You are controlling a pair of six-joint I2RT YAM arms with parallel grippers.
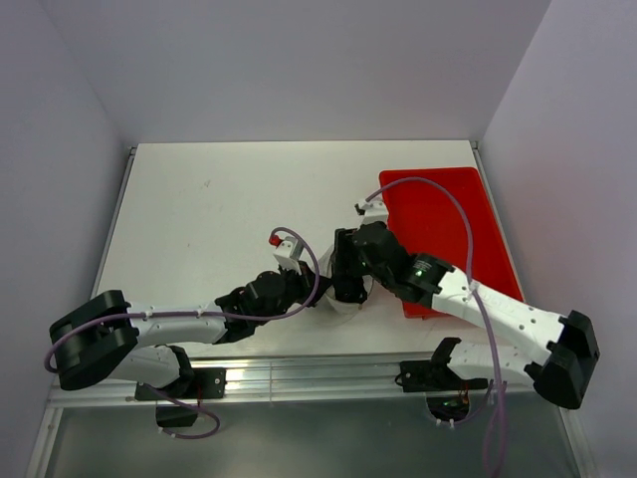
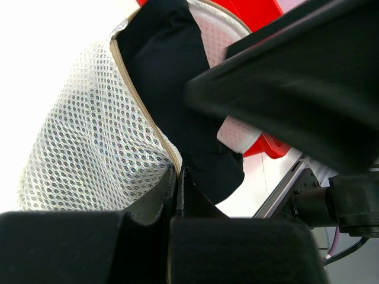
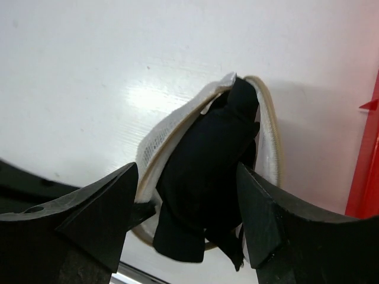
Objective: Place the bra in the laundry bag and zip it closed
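The white mesh laundry bag [image 2: 83, 148] lies on the table with its beige zipper edge open. The black bra [image 3: 204, 171] sits partly in the opening, and a fold hangs out over the near rim. My left gripper [image 2: 179, 173] is shut on the bag's zipper rim and holds it up. My right gripper [image 3: 186, 171] is open, with one finger on each side of the bra above the bag [image 3: 155, 139]. In the top view both grippers [image 1: 333, 284] meet over the bag [image 1: 343, 307], which is mostly hidden under them.
The red tray [image 1: 448, 214] lies on the right side of the table next to the bag; it also shows in the left wrist view [image 2: 260, 12] and the right wrist view [image 3: 367, 171]. The table's metal front rail [image 1: 318, 373] runs along the near edge.
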